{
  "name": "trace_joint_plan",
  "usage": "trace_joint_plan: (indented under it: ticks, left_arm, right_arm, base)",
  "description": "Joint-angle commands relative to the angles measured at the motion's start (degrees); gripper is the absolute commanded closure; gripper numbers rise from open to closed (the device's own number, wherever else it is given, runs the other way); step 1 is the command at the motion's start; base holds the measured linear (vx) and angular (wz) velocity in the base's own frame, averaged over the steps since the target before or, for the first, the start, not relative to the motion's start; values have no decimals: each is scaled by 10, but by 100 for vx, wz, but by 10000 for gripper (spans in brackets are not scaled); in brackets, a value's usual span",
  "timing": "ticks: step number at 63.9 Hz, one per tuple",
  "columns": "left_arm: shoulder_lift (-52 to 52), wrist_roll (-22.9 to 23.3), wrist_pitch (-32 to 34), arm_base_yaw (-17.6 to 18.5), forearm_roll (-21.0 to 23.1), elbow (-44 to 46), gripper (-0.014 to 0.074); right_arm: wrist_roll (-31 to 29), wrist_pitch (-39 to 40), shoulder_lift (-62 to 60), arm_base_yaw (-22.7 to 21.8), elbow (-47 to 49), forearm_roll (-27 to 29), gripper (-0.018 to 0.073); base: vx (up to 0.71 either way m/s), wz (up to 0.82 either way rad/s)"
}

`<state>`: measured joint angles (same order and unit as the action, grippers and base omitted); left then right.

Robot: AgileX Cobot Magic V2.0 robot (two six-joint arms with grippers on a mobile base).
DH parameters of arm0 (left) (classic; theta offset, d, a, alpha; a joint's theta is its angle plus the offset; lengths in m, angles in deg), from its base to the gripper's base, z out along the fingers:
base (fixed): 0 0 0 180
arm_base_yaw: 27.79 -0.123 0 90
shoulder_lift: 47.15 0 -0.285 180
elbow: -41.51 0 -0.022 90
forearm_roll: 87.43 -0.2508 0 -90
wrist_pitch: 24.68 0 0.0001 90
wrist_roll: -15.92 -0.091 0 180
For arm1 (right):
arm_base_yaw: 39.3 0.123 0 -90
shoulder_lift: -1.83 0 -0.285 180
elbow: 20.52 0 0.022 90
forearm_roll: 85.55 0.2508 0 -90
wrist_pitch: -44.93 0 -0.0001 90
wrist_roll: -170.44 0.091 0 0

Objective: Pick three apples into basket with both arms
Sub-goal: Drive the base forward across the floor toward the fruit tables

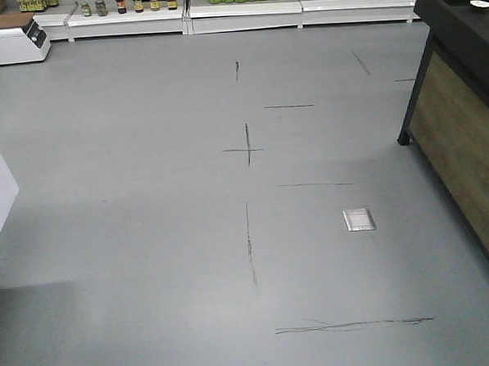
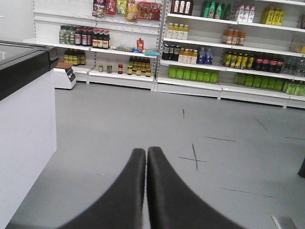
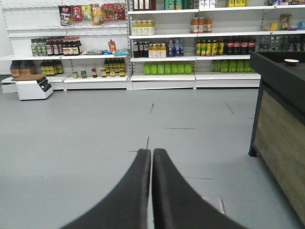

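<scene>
No apples and no basket show in any view. My left gripper is shut and empty, its two black fingers pressed together and held above the grey shop floor. My right gripper is also shut and empty, pointing across the floor toward the shelves. Neither arm nor gripper shows in the front-facing view.
A dark wooden-sided counter stands at the right, also in the right wrist view. A white chest cabinet stands at the left. Stocked shelves line the far wall. A white scale sits on the floor. A metal floor plate lies ahead.
</scene>
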<state>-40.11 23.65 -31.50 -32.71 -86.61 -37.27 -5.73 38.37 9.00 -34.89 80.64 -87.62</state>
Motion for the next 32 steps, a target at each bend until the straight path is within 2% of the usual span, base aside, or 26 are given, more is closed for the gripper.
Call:
trace_joint_plan:
  ticks: [1,32]
  left_arm:
    - [-8,0,44,3,2,-11,603]
    - [-8,0,44,3,2,-11,603]
  right_arm:
    - [0,38,-6,-4,-9,-4,564]
    - [0,38,-6,-4,-9,-4,564]
  base:
    - [0,0]
    - [0,0]
